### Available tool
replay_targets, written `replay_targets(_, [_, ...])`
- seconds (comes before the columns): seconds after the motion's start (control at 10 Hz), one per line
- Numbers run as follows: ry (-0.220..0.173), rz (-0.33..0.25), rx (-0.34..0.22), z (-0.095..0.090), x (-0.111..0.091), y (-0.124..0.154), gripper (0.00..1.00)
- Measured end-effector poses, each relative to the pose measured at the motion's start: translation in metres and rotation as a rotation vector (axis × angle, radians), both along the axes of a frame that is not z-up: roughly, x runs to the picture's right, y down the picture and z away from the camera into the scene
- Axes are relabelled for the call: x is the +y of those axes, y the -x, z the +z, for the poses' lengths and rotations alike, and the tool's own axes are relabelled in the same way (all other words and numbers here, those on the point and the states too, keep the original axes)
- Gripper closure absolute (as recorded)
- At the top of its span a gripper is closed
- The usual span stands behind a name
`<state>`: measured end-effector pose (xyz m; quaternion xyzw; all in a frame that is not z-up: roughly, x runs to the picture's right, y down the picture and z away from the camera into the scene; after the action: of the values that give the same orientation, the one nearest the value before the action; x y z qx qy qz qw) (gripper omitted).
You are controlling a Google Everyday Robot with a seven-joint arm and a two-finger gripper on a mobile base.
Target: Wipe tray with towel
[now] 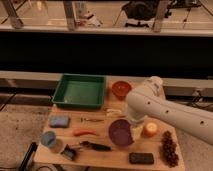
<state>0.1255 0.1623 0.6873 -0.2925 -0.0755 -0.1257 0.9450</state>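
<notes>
Sitting back-left: green rect tray (pixel 80 93), raised rim; tool (pixel 134 121) nr purple plate (pixel 119 134), state unclear.

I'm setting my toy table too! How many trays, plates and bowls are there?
Trays: 1, the green tray
Plates: 1, the purple plate
Bowls: 1, the red bowl
Total: 3
The gripper hangs by the purple plate's edge.
</notes>
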Motion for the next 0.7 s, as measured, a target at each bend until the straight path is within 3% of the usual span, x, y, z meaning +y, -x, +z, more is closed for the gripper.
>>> replay_targets(0.5, [-0.011,0.056,0.028,0.024,-0.022,-0.044,0.20])
replay_targets(0.7, [-0.025,0.077,0.046,0.041,-0.032,-0.074,0.20])
